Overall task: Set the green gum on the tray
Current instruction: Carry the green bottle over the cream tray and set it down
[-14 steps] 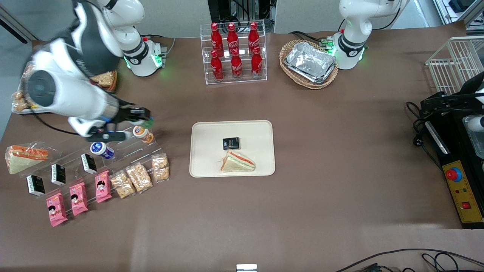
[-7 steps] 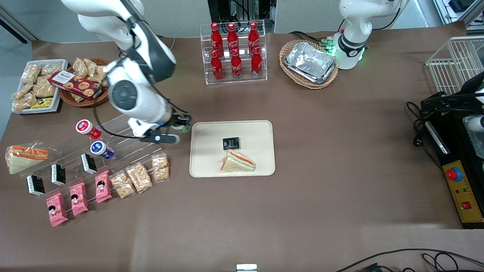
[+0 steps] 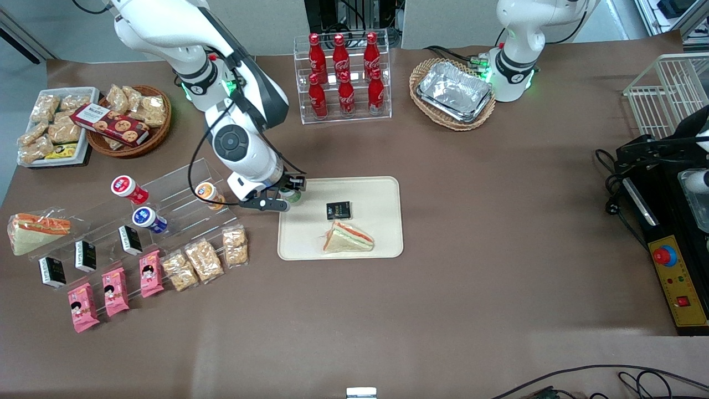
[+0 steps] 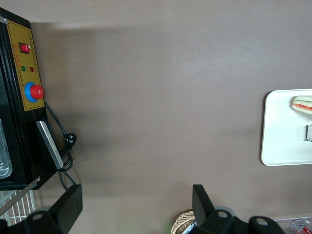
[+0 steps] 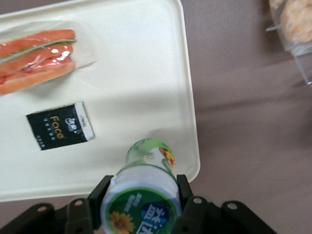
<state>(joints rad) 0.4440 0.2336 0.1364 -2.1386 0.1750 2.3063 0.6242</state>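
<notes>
Fingers: I read both closed against the sides of the green gum [image 5: 145, 187], one pad on each flank of the bottle just below its lid.
Gripper: the gripper [image 3: 289, 193] hangs over the tray corner that lies farthest from the front camera, toward the working arm's end of the table.
Gum position: held above the tray [image 3: 376, 191], not yet resting on it; in the right wrist view the bottle's base sits over the tray just inside the rim.
Step in hand: I judge this to be the carry-and-lower phase. I would bring the bottle a little farther inward from the rim, lower it upright until the base meets the tray floor, and only then part the fingers.
Clearance: the black packet [image 5: 59, 125] lies near the bottle; the wrapped sandwich [image 5: 36, 52] lies well apart. I would keep the bottle off both.
Risk: a round bottle released tilted or on the rim could roll off.
Materials: the bottle is smooth green plastic, cylindrical, with a white-rimmed printed lid; the tray is flat matte cream plastic with rounded corners and a low rim; the sandwich wrap is glossy film.
</notes>
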